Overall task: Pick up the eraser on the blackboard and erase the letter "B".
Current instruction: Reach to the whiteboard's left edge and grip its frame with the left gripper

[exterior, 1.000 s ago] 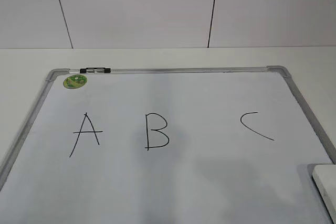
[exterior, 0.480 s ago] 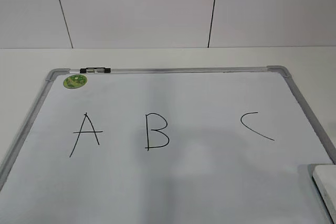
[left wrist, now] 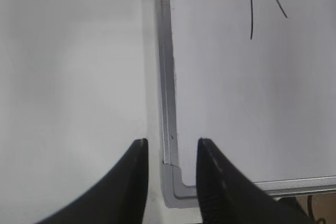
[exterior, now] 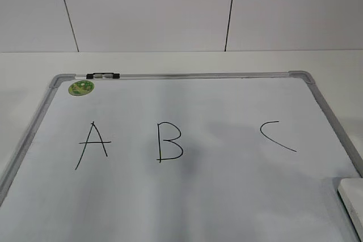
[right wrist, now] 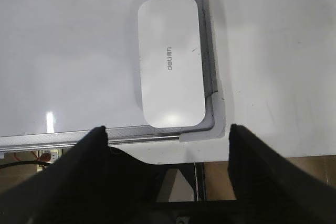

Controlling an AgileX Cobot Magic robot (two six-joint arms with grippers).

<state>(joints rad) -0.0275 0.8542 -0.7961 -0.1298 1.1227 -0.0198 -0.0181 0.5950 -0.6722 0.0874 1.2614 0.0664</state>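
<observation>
Right hand (right wrist: 168,150) hangs spread wide above the eraser (right wrist: 170,61), empty; the eraser lies flat in the board's (exterior: 227,196) near right corner against the frame, untouched. Left hand (left wrist: 172,148) is empty, fingers slightly parted, over the near left corner. Since a second ago only a shadow right of the B (exterior: 169,141) has grown, suggesting the right arm is approaching; B remains whole.

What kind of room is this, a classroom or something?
More likely a lab or test bench, though I can't be sure. A large white dry-erase board with a silver-grey frame lies flat on a plain white table, not on a wall. A white rounded plastic eraser rests on it, below an open black gripper.
</observation>
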